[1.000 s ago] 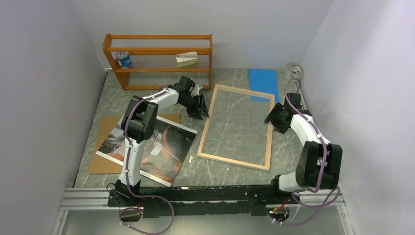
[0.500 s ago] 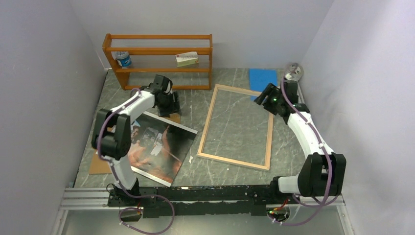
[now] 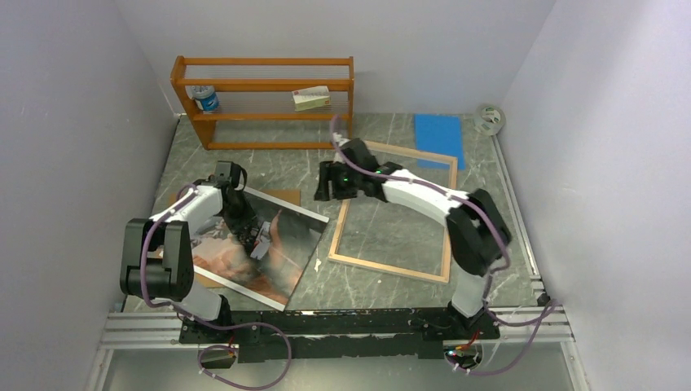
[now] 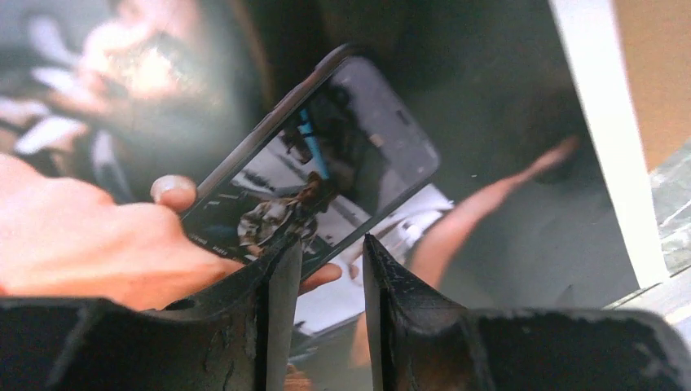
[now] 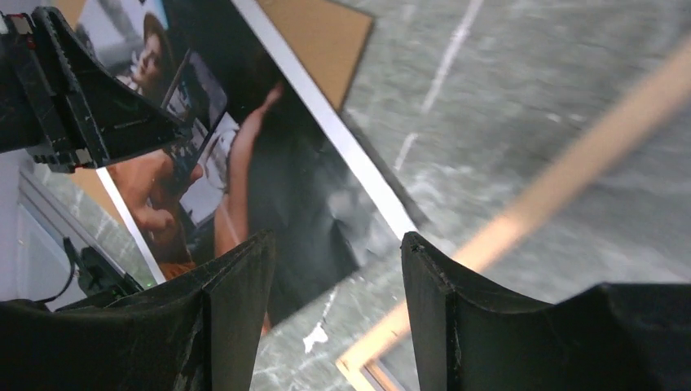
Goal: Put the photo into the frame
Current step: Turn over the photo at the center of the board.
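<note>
**What I count on the table**

I count one large glossy rectangular photo print in dark and orange tones. There is one thin rectangular light-wood picture frame and one plain brown fibreboard backing panel.

There is one orange wooden shelf rack holding two items: one blue-and-white can and one small pale box. I also see one flat blue rectangular pad and one small pale roll.

I am driving two white-and-black arms, the left arm and the right arm. They carry two black grippers, the left gripper and the right gripper.
</note>
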Controlling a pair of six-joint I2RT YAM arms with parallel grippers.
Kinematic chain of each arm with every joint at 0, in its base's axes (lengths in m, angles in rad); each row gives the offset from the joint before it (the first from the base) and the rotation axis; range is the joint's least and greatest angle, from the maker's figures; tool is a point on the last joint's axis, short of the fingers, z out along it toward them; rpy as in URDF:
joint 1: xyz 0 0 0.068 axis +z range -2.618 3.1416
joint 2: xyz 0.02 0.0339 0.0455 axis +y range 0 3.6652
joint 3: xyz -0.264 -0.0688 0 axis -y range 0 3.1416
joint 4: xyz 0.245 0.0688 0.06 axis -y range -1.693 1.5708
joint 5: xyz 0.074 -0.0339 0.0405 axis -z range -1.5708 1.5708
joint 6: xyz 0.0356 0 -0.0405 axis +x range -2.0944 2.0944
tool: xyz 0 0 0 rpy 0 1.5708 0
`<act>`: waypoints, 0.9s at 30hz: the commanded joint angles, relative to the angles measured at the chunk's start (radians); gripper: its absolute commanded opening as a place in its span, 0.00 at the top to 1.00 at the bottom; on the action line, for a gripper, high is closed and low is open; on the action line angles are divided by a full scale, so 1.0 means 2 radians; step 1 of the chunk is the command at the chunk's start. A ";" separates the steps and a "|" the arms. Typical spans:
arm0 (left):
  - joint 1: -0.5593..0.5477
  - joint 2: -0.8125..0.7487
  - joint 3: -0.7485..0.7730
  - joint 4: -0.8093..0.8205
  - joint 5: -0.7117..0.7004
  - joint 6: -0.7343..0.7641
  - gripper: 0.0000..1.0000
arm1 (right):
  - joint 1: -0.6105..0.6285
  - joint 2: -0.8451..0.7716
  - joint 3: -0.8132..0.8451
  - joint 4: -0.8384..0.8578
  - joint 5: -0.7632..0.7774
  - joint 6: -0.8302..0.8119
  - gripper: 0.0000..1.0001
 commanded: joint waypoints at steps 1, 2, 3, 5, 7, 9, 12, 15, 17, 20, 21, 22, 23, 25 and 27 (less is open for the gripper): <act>0.017 -0.024 -0.014 -0.014 0.010 -0.014 0.61 | 0.036 0.075 0.104 -0.069 0.011 -0.025 0.39; 0.020 -0.024 -0.016 -0.016 0.017 -0.014 0.61 | 0.040 0.093 0.119 -0.085 0.023 -0.019 0.38; 0.022 -0.023 -0.017 -0.017 0.021 -0.015 0.61 | 0.043 0.107 0.133 -0.095 0.028 -0.017 0.38; 0.025 -0.018 -0.018 -0.019 0.022 -0.016 0.60 | 0.046 0.129 0.155 -0.111 0.039 -0.003 0.38; 0.025 -0.011 -0.017 -0.017 0.024 -0.015 0.60 | 0.046 0.147 0.168 -0.121 0.048 0.011 0.37; 0.025 0.002 -0.015 -0.015 0.027 -0.010 0.59 | 0.046 0.159 0.178 -0.130 0.076 0.032 0.37; 0.025 0.023 -0.005 -0.024 0.030 -0.006 0.59 | 0.046 0.178 0.196 -0.144 0.091 0.034 0.37; 0.025 0.032 -0.002 -0.028 0.030 -0.005 0.59 | 0.046 0.191 0.208 -0.167 0.095 0.038 0.37; 0.025 0.035 -0.003 -0.028 0.034 -0.005 0.59 | 0.046 0.189 0.201 -0.173 0.098 0.040 0.36; 0.025 0.042 -0.006 -0.027 0.037 -0.007 0.60 | 0.045 0.186 0.179 -0.163 0.076 0.030 0.35; 0.025 0.046 -0.006 -0.028 0.039 -0.009 0.60 | 0.046 0.188 0.178 -0.159 0.062 0.023 0.34; 0.025 0.049 -0.006 -0.028 0.039 -0.010 0.61 | 0.046 0.192 0.180 -0.165 0.054 0.022 0.34; 0.025 0.052 -0.006 -0.029 0.040 -0.011 0.61 | 0.046 0.196 0.183 -0.168 0.043 0.018 0.34; 0.025 0.056 -0.005 -0.030 0.037 -0.013 0.61 | 0.045 0.204 0.186 -0.170 0.026 0.013 0.34; 0.025 0.059 -0.003 -0.031 0.035 -0.013 0.62 | 0.045 0.211 0.188 -0.173 0.015 0.012 0.34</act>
